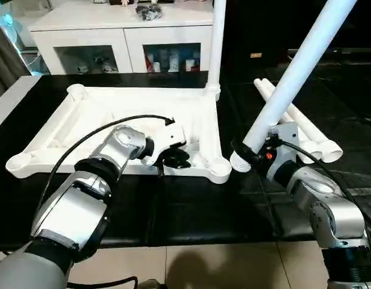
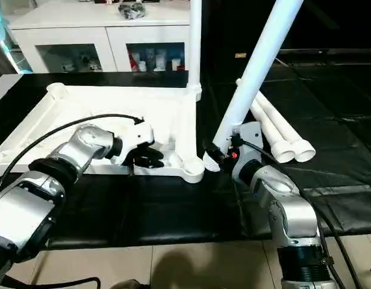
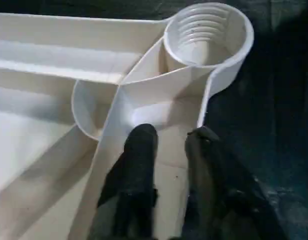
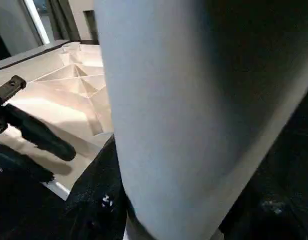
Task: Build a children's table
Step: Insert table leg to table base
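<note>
The right tool (image 1: pixel 250 158) is clamped round the thick threaded end of a white leg (image 1: pixel 294 75), holding it slanted up and away, its lower end hanging just beside the near right corner socket (image 1: pixel 218 167) of the tabletop (image 1: pixel 89 117) but not yet over it or in it. The left tool (image 3: pixel 170 142) reaches down into the ribbed underside close to that same corner, its two black fingers (image 3: pixel 139 150) a little apart with a thin rib wall between them; whether they press on the rib or merely straddle it cannot be told. The tabletop lies upside down on the dark bench (image 1: pixel 191 211), which it shares with two spare legs (image 1: pixel 309 135) lying side by side to the right. One leg (image 1: pixel 217 42) already stands upright in the far right socket. So, as a judgement, about a quarter of the job is done: one leg fitted, a second in hand and about to be seated, two more waiting, and the near left socket (image 1: pixel 18 161) and far left socket (image 1: pixel 76 91) open. Behind stands a white cabinet (image 1: pixel 122 36) with glass doors. No brand, label or writing can be read anywhere.
</note>
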Robot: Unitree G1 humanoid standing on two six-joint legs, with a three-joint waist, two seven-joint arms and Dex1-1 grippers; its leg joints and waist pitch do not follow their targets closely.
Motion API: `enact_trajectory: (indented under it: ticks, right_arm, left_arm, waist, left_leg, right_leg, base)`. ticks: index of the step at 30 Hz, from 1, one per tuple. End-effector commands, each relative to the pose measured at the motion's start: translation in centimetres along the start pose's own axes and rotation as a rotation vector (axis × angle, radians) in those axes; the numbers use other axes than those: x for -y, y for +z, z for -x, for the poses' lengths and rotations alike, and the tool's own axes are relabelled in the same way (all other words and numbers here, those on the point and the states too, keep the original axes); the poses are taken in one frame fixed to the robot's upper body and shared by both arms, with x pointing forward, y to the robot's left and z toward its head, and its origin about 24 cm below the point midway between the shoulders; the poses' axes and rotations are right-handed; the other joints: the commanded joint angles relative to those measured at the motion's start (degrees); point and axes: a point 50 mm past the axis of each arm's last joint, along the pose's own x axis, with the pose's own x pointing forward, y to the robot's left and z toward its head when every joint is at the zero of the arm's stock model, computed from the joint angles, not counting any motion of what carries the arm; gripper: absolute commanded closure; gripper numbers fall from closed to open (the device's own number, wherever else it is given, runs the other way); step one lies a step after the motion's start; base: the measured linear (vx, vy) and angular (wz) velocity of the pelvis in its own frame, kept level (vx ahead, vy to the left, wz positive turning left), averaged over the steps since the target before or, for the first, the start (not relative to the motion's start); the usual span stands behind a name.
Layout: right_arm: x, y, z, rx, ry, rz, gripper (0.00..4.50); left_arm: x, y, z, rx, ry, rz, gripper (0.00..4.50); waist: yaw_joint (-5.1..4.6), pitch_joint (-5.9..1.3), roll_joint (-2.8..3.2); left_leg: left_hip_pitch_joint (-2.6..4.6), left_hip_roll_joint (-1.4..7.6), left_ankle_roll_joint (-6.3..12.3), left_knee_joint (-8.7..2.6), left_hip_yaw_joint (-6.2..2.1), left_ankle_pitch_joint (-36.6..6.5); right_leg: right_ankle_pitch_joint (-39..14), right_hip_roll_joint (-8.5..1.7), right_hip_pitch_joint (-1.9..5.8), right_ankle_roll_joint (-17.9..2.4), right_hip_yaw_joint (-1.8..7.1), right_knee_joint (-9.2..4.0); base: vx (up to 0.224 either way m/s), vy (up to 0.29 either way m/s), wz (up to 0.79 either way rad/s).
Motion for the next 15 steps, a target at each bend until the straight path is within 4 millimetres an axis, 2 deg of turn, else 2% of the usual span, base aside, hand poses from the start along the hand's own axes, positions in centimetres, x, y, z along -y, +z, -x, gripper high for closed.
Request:
enact_trajectory:
  ticks: [1, 7, 15]
  right_arm:
    - [-0.2, 0.4, 0.0, 0.010, 0.019, 0.003, 2.56]
    - [-0.3, 0.3, -0.1, 0.008, 0.024, 0.004, 2.56]
    - [-0.5, 0.2, -0.1, 0.004, 0.033, 0.006, 2.56]
  left_arm:
    - [-0.1, -0.1, 0.4, -0.014, -0.012, 0.001, 2.93]
    - [0.1, -0.7, 0.2, -0.052, -0.004, -0.013, 2.93]
    - [0.0, -1.1, 0.1, -0.101, 0.022, -0.029, 3.63]
  waist:
    - [0.25, -4.57, -0.53]
    - [0.26, -4.49, -0.49]
    - [0.26, -4.44, -0.38]
  left_leg:
    - [1.88, 3.31, 0.99, -4.57, -2.38, -19.6]
    - [2.00, 3.40, 0.67, -4.66, -2.46, -20.4]
    - [1.98, 3.38, 0.63, -4.71, -2.51, -20.8]
  right_leg:
    - [-19.7, -4.96, 2.61, -11.5, 2.97, -5.21]
    - [-20.9, -5.00, 2.54, -11.1, 2.97, -5.34]
    - [-21.3, -5.00, 2.53, -10.8, 2.96, -5.47]
  base:
    - [0.000, 0.000, 0.00]
    - [0.000, 0.000, 0.00]
    - [0.000, 0.000, 0.00]
